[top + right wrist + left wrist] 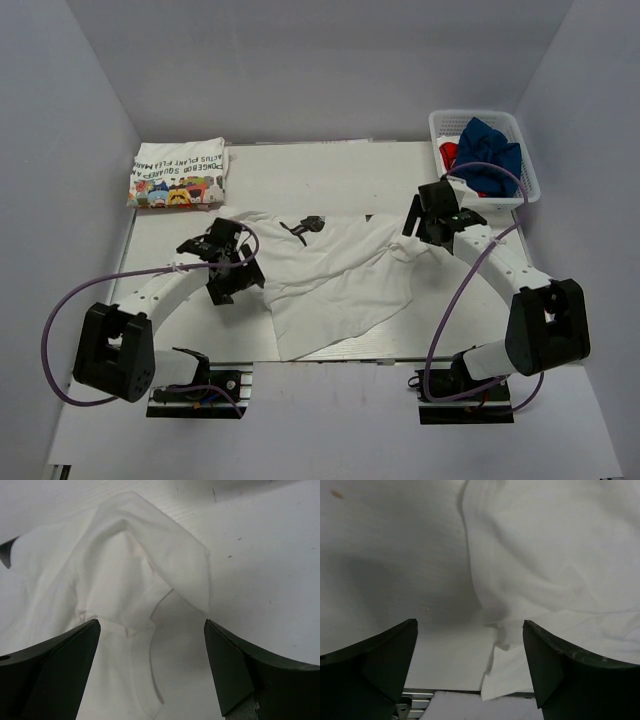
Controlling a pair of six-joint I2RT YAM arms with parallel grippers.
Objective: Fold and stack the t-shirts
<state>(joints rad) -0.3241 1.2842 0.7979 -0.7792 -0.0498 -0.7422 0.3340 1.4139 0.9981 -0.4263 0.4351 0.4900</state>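
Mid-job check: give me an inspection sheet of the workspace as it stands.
Surface: white table, a few small dark specks.
Job's things: white tee spread crumpled mid-table; printed tee folded at the far left corner; navy tee and a red-and-white one in the basket.
Clutter: small dark shape on the white tee, cannot tell what.
Grippers: left gripper open over the tee's edge; right gripper open over a raised fold.
Cables: purple cables loop along both arms.
Surroundings: plain pale walls; nothing else seen.
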